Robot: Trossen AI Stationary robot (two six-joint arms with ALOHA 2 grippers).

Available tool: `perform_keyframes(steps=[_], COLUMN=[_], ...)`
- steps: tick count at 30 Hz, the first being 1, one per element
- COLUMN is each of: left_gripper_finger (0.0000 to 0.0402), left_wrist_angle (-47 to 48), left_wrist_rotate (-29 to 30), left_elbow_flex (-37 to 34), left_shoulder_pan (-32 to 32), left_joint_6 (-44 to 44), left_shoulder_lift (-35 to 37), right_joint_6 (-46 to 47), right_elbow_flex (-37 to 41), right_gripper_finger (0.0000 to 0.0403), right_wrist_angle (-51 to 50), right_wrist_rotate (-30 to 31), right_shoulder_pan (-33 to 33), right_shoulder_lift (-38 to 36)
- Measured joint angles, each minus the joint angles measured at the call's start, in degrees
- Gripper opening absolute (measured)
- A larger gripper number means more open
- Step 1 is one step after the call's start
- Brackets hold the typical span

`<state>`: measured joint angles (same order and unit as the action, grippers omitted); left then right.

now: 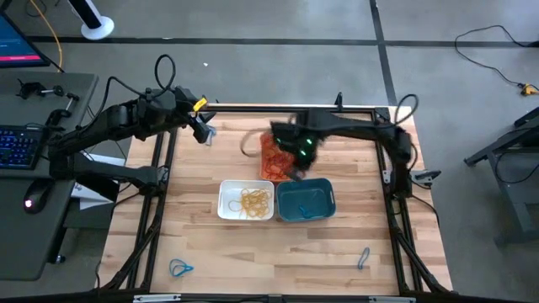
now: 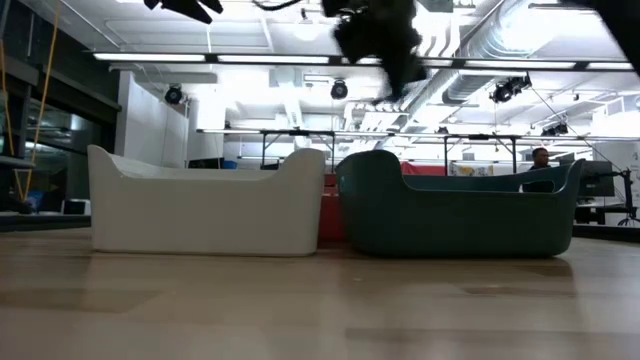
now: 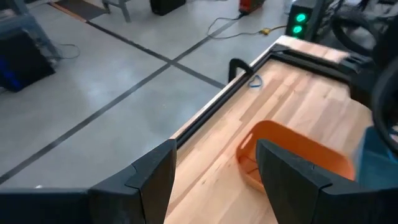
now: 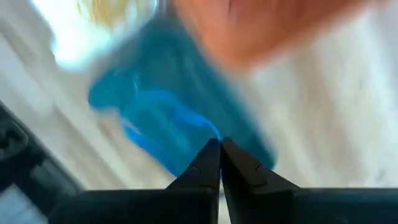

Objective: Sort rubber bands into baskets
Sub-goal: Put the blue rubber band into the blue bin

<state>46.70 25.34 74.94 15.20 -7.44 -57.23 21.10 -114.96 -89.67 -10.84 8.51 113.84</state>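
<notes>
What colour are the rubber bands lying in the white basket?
Yellow. The rubber bands in the white basket show best in the high view.

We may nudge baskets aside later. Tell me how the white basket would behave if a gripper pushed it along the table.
The white basket would probably slide rather than tip: it sits low and wide on the smooth wooden table. It looks light, thin plastic holding only yellow rubber bands. Pushed toward the teal basket beside it, it would likely shove that too.
</notes>
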Motion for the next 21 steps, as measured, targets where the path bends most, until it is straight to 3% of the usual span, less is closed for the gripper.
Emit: perform_keyframes(steps=[4, 9, 16, 21], left_gripper_finger=[0.0214, 0.0214, 0.0214, 0.0214], left_wrist_angle=[-0.51, -0.42, -0.24, 0.97], left_wrist_rotate=[-4.97, -8.51, -10.94, -11.01], left_elbow_flex=[0.0, 0.0, 0.0, 0.0], left_shoulder_pan=[3.22, 6.44, 8.82, 9.22], left_joint_6=[-0.14, -0.53, -2.33, -3.35], left_shoulder_lift=[-0.15, -0.49, -1.32, -2.9], right_joint_6=[7.32, 16.67, 20.65, 17.47], right_elbow_flex=[16.26, 31.34, 37.05, 37.05], right_gripper_finger=[0.0, 0.0, 0.0003, 0.0058], right_wrist_angle=[1.92, 13.56, 24.78, 26.68], right_wrist_rotate=[-1.77, -6.3, -4.38, -4.47], right_shoulder_pan=[-3.57, -6.5, -9.05, -8.51], right_shoulder_lift=[-5.5, -9.86, -10.12, -10.12])
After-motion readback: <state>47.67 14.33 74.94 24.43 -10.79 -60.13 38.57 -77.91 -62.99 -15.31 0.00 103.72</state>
